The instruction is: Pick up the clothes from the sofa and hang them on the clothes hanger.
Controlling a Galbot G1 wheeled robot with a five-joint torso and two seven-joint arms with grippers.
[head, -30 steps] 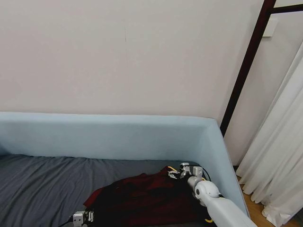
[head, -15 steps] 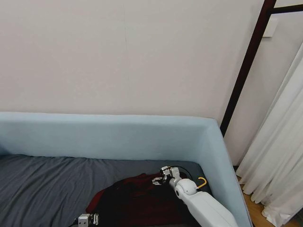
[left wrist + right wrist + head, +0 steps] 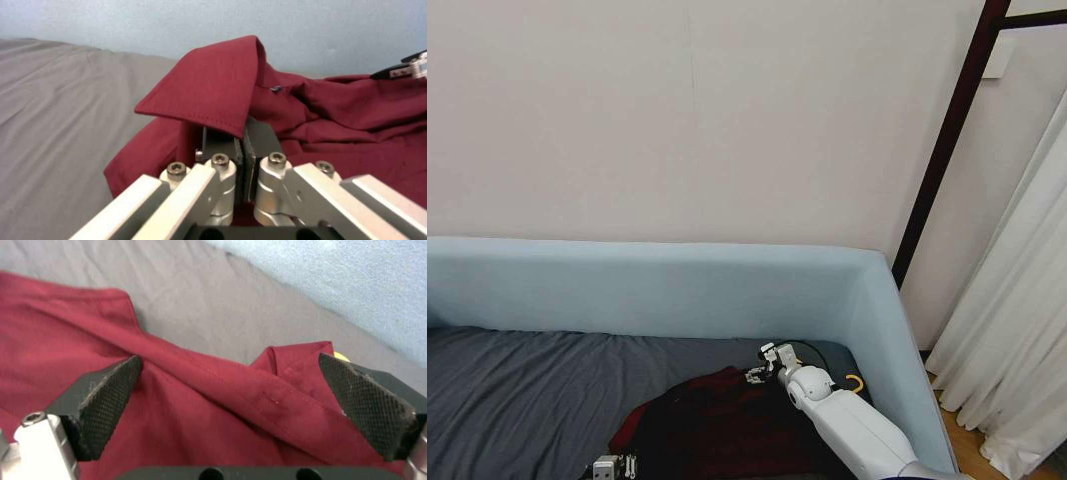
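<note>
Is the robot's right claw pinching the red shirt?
No, the right gripper hangs over the shirt with its fingers spread wide apart, gripping nothing.

The red shirt (image 3: pixel 220 85) is matt woven cloth with a stitched hem. The sofa seat (image 3: pixel 527 385) is grey, creased fabric, and the sofa back (image 3: pixel 677 290) is pale blue and faintly fuzzy. The left pincer (image 3: pixel 241 142) has black pads on metal links with screws. The right pincer (image 3: pixel 233 395) has black cross-hatched pads (image 3: pixel 107 400) on a glossy white plastic arm (image 3: pixel 847 425).
</note>
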